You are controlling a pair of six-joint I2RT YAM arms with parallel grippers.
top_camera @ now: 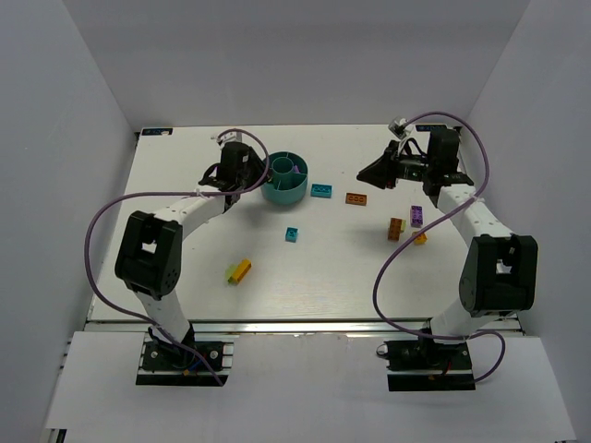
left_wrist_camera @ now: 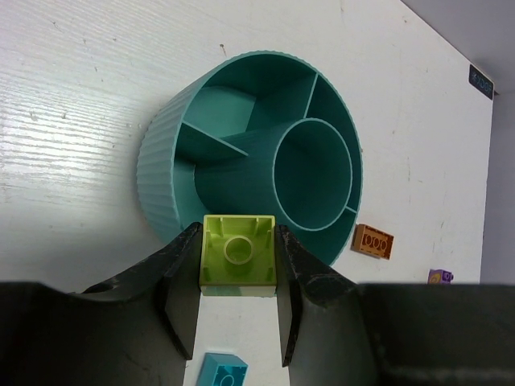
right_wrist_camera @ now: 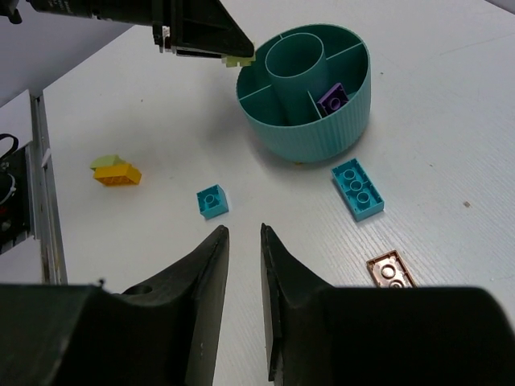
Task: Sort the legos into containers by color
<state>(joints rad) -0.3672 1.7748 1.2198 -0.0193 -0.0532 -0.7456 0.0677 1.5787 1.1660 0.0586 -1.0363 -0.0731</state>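
Note:
The round teal divided bowl (top_camera: 280,193) stands at the back centre. My left gripper (top_camera: 247,177) is at its left rim, shut on a lime green brick (left_wrist_camera: 239,255), underside towards the camera, just above the bowl's edge (left_wrist_camera: 161,161). The right wrist view shows the bowl (right_wrist_camera: 314,137), a purple brick (right_wrist_camera: 332,98) in one wedge, and the left gripper (right_wrist_camera: 233,58) with the lime brick (right_wrist_camera: 239,59). My right gripper (top_camera: 365,174) hovers right of the bowl; in its own view (right_wrist_camera: 244,232) the jaws stand slightly apart and empty.
Loose on the table are a long teal brick (top_camera: 321,190), an orange brick (top_camera: 356,198), a small teal brick (top_camera: 292,234) and a yellow and lime pair (top_camera: 239,270). Orange (top_camera: 396,228), purple (top_camera: 416,216) and yellow (top_camera: 420,238) bricks lie near the right arm.

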